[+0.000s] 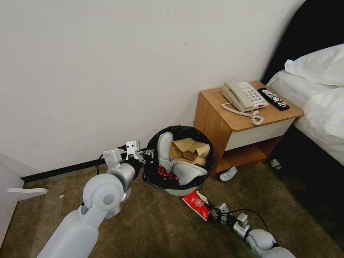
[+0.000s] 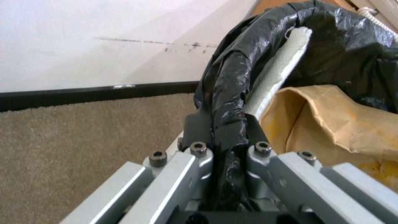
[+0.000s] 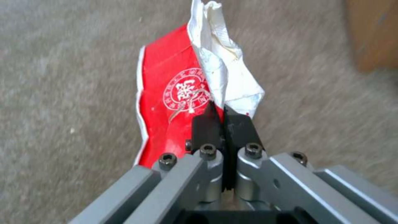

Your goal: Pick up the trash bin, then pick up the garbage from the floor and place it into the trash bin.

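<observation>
The trash bin (image 1: 184,129), white with a black bag over its rim, tilts toward me beside the wall. My left gripper (image 1: 146,156) is shut on the bin's bag-covered rim (image 2: 226,124). Inside lie two white slippers (image 1: 186,172), a brown paper bag (image 1: 190,148) and a crumpled shiny red wrapper (image 1: 165,175). Just in front of the bin, my right gripper (image 1: 212,213) is shut on a flattened red paper cup (image 1: 196,205), low over the carpeted floor (image 1: 150,222). In the right wrist view the cup (image 3: 170,102) shows a white inner side, pinched between the gripper (image 3: 223,116) pads.
A wooden nightstand (image 1: 215,118) with a phone (image 1: 243,96) and a remote (image 1: 273,98) stands right of the bin. A pale litter piece (image 1: 228,173) lies at its foot, another small item (image 1: 276,164) by the bed (image 1: 322,107). White furniture (image 1: 9,193) is at the left.
</observation>
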